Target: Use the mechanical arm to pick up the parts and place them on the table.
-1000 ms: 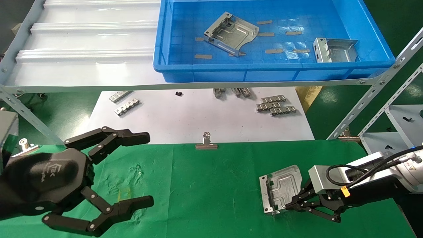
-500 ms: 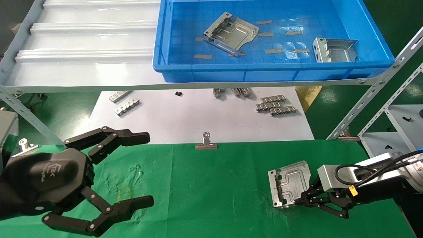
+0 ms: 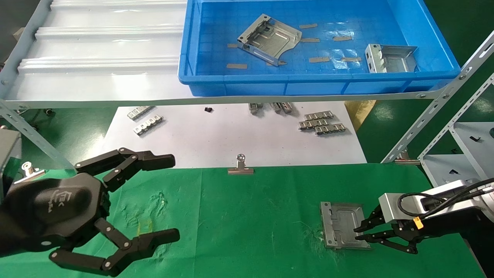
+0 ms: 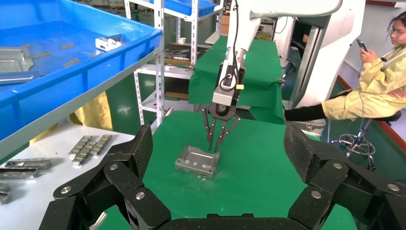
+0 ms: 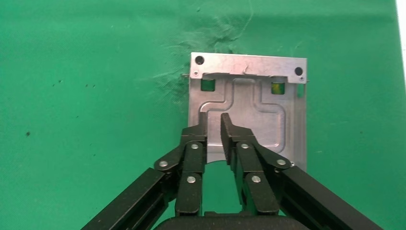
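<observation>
- The table [image 3: 247,216] is wide and has a wrinkly green cloth on it.
- A big blue bin [image 3: 320,83] sits on a shelf behind the table. Two metal plates lie inside it, one in the middle [image 3: 269,38] and one on the right [image 3: 389,58].
- A white paper sheet [image 3: 231,139] lies under the shelf, with small ridged metal strips [image 3: 322,122] on it.
- The left claw [image 3: 170,197] hangs over the left side of the table. Its fingers are spread wide and hold nothing.
- One metal plate [image 3: 342,230] lies flat on the green cloth, on the right side.
- The right claw [image 3: 357,233] is low at that plate's right edge. Its two fingers [image 5: 201,129] are a little apart, with their tips over the plate. It is not squeezing the plate.
- A silver clip [image 3: 241,166] sits where the paper meets the cloth.
</observation>
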### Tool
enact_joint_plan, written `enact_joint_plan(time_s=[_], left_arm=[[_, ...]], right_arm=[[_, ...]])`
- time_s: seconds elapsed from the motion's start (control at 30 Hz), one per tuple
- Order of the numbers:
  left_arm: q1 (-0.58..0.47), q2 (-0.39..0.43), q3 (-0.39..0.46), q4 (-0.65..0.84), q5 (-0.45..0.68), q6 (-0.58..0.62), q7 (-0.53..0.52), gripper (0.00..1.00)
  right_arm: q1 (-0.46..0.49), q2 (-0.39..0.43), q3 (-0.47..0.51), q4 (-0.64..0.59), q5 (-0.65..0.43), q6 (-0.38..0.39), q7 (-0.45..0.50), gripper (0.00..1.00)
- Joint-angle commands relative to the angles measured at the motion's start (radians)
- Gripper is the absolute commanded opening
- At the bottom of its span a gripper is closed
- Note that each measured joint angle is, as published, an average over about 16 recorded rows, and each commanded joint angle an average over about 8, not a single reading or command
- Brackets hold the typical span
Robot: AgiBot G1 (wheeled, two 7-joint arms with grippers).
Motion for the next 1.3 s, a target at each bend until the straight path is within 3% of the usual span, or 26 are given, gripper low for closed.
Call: enact_joint_plan(time_s=[0.03, 0.5, 0.9, 1.3], left_arm=[[0.0, 0.0, 0.0, 0.0, 0.0, 0.0, 0.0, 1.0], [0.0, 0.0, 0.0, 0.0, 0.0, 0.0, 0.0, 1.0], [0.0, 0.0, 0.0, 0.0, 0.0, 0.0, 0.0, 1.0], [0.0, 0.0, 0.0, 0.0, 0.0, 0.0, 0.0, 1.0]], right_arm=[[0.002, -0.002, 0.002, -0.017, 0.003, 0.002, -0.012, 1.0], [-0.001, 0.084, 0.126, 0.068, 0.24, -0.034, 0.118, 1.0], [-0.018, 0.077, 0.135, 0.086, 0.209, -0.03, 0.113, 1.0], [-0.161, 0.121, 0.339, 0.29, 0.224, -0.01, 0.245, 1.0]])
